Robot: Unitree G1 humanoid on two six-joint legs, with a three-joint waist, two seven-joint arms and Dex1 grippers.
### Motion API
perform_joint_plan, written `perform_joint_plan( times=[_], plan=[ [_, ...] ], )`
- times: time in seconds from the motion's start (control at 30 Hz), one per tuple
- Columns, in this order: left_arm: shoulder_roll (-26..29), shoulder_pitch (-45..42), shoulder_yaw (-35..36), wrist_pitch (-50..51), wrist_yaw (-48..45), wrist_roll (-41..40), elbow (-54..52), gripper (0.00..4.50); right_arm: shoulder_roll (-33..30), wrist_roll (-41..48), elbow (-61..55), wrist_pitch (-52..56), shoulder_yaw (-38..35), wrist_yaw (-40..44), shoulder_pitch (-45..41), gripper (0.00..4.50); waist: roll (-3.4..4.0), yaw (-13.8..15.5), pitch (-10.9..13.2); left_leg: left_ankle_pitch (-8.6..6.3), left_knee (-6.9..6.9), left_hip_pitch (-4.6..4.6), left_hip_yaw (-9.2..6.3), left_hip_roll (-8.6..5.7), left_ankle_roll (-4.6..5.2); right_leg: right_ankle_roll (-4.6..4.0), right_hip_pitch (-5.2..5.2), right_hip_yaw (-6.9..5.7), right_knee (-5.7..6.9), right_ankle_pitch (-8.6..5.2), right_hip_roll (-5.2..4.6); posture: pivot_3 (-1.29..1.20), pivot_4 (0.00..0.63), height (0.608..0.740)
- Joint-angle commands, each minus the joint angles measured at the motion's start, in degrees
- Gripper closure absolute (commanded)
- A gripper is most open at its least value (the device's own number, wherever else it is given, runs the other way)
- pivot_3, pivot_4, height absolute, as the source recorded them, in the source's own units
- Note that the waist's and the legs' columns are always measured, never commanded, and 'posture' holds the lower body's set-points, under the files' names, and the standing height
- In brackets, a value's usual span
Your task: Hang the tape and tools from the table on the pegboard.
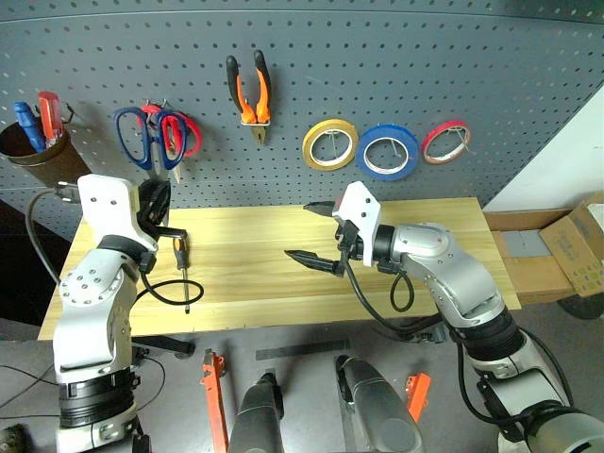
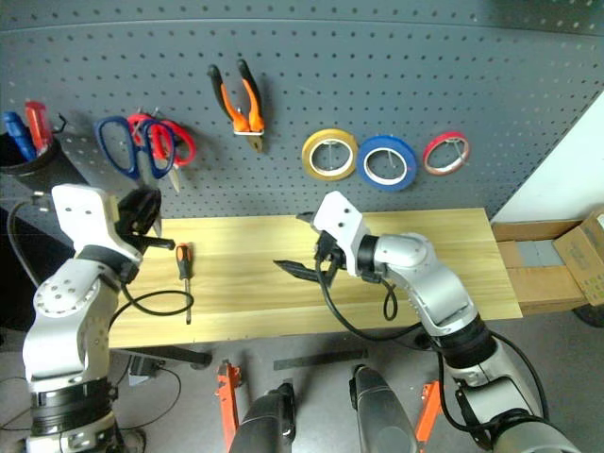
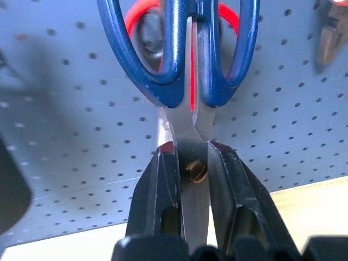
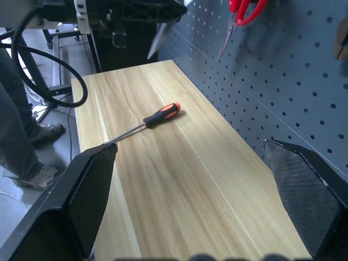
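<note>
My left gripper (image 3: pixel 191 155) is shut on the blades of the dark blue-handled scissors (image 1: pixel 142 137), just at their brass pivot screw. It holds them up against the pegboard (image 1: pixel 396 66), handles uppermost, overlapping the red-handled scissors (image 1: pixel 179 132). The orange-and-black pliers (image 1: pixel 250 90) and the blue tape (image 1: pixel 388 151) hang on hooks. The slim screwdriver (image 1: pixel 182 269) lies on the table (image 1: pixel 255 283) towards its left end. My right gripper (image 1: pixel 321 236) hovers open over the table's middle, holding nothing.
A yellow roll (image 1: pixel 330 143) and a thin red roll (image 1: pixel 445 142) hang either side of the blue tape. A cup (image 1: pixel 33 151) with red and blue screwdrivers hangs at the board's left. Cardboard boxes (image 1: pixel 571 245) stand right of the table. A person's legs (image 4: pixel 22 136) stand past the table's far end.
</note>
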Motion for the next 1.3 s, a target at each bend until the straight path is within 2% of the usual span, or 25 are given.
perform_joint_plan(
  times=[0.03,0.37,0.6,0.77,1.0,1.17,1.2,1.3],
  plan=[
    [0.0,-0.9,1.6,-1.1,0.7,-1.1,-0.5,4.08,0.3,0.0,-1.6,-0.1,-1.8,-0.5,-1.0,0.00,0.00,-0.1,0.0,0.00,0.00,0.00,0.00,0.02,0.00,0.00,0.00,0.00,-0.01,0.00,0.00,-0.22,0.289,0.740],
    [-0.3,-0.8,2.7,-0.7,1.9,-2.9,1.8,4.08,0.8,-0.2,-1.4,-0.1,-1.8,-1.4,-1.0,0.00,0.00,0.0,0.0,0.00,0.07,0.01,0.00,0.01,0.00,0.00,0.01,0.00,0.07,0.01,0.00,-0.22,0.287,0.740],
    [-0.9,-5.2,1.8,-1.8,2.6,-3.0,8.1,4.09,1.6,0.3,-1.7,0.0,-2.0,-1.8,-1.0,0.00,-0.01,0.2,0.0,0.00,0.18,-0.01,-0.02,0.00,0.00,0.03,0.04,-0.01,0.11,0.03,0.00,-0.22,0.288,0.740],
    [-1.1,-5.5,1.1,-1.8,1.8,-3.1,8.3,4.11,1.8,0.6,-2.6,0.5,-2.1,-2.0,-0.5,0.00,0.00,0.1,0.0,0.00,0.21,-0.01,0.00,0.01,0.00,0.06,0.04,0.00,0.11,0.05,0.00,-0.23,0.289,0.740],
    [-2.0,1.5,0.2,0.0,2.4,-2.3,3.1,1.80,1.6,0.9,-3.7,1.3,-1.8,-1.7,0.3,0.00,0.00,0.0,0.0,0.00,0.21,-0.01,0.00,0.02,0.00,0.05,0.04,0.02,0.12,0.06,-0.01,-0.22,0.286,0.740],
    [-5.9,10.6,1.1,9.4,6.8,-3.6,-2.1,0.18,1.5,1.8,-4.9,5.5,-1.3,-1.7,1.4,0.00,0.01,0.0,0.0,0.00,0.22,0.01,0.01,0.01,0.00,0.05,0.07,0.04,0.12,0.05,-0.03,-0.22,0.292,0.740],
    [-7.0,11.5,2.5,12.5,8.3,-4.7,-2.3,0.02,1.9,3.2,-5.6,9.0,-1.5,-2.1,1.7,0.00,0.00,0.0,0.0,0.00,0.22,0.02,0.03,0.01,0.00,0.06,0.08,0.06,0.13,0.06,-0.04,-0.22,0.292,0.740],
    [-7.0,12.1,4.7,18.5,11.0,-5.0,-1.8,0.02,4.1,7.0,-7.6,18.2,-2.8,-4.3,2.0,0.00,-0.01,0.0,0.0,0.00,0.33,0.00,-0.05,0.04,0.00,0.06,0.06,0.00,0.21,0.06,0.00,-0.22,0.296,0.740]
  ],
)
